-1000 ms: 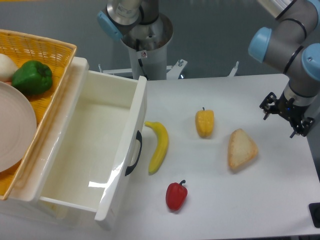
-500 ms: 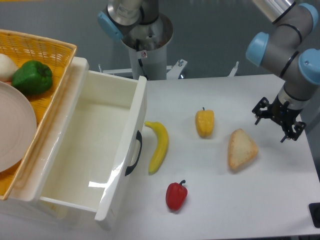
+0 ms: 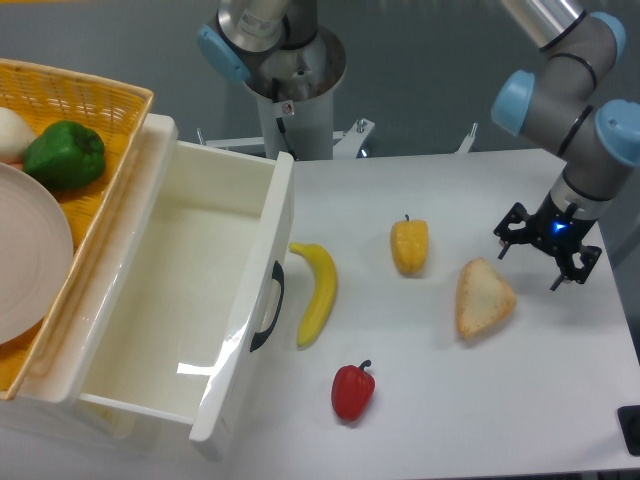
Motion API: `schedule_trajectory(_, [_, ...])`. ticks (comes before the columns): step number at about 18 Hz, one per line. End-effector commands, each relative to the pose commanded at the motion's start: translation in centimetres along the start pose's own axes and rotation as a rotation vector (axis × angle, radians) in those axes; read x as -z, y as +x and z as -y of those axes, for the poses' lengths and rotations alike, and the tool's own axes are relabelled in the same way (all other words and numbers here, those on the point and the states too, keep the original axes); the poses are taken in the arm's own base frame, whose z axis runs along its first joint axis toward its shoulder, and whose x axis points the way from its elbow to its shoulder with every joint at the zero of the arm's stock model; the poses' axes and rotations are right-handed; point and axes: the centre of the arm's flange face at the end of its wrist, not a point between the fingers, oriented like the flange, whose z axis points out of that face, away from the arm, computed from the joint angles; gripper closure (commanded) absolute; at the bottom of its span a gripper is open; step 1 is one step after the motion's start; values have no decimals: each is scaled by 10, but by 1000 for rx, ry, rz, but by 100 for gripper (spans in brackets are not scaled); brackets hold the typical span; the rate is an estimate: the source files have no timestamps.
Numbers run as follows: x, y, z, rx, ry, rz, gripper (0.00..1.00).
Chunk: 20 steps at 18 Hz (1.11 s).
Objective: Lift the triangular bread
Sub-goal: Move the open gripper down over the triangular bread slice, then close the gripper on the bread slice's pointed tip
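- Your claw [image 3: 546,252] is hanging at the right of the frame with its fingers spread apart — it is gripping nothing, and a small blue light is glowing at its centre.
- The triangular bread [image 3: 482,298] is lying flat on the white tabletop [image 3: 520,400], right of centre, just below and left of the claw; you are looking at a gap between the two, so they are not touching.
- The bread's pale face is pointing up, with the golden crust edge running along its left side.
- A yellow bell pepper [image 3: 409,246] is sitting near the bread, up and to its left, clearly apart from it.
- A banana [image 3: 317,290] is lying near the middle of the frame, close beside the front of the open white drawer [image 3: 190,300], and a red bell pepper [image 3: 352,391] is resting lower down, toward the bottom centre.
- At the upper left, a yellow wicker basket [image 3: 80,100] is holding a green bell pepper [image 3: 64,155], part of a pale plate [image 3: 30,260] and a white rounded item at the frame edge — you cannot tell what that last one is.
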Motion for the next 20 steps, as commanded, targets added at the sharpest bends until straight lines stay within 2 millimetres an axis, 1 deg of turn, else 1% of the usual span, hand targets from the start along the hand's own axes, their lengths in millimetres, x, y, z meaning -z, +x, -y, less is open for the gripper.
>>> schedule_trajectory(3, [-7,2,-2,34,-2,-13,0])
schedule_trajectory(6, [-20,10,-7,44,-7,-42,0])
schedule_trajectory(9, [-18,7,-5,66,-2,-36,0])
schedule_trajectory(13, [-23,7,-4,83,-4,-41,4])
schedule_trajectory(15, [-26,8,-2,81,-5,-47,6])
schedule_trajectory(18, [-39,12,14,79,-11,-53,7])
schedule_trajectory(20, [-41,14,17,91,-15,-57,7])
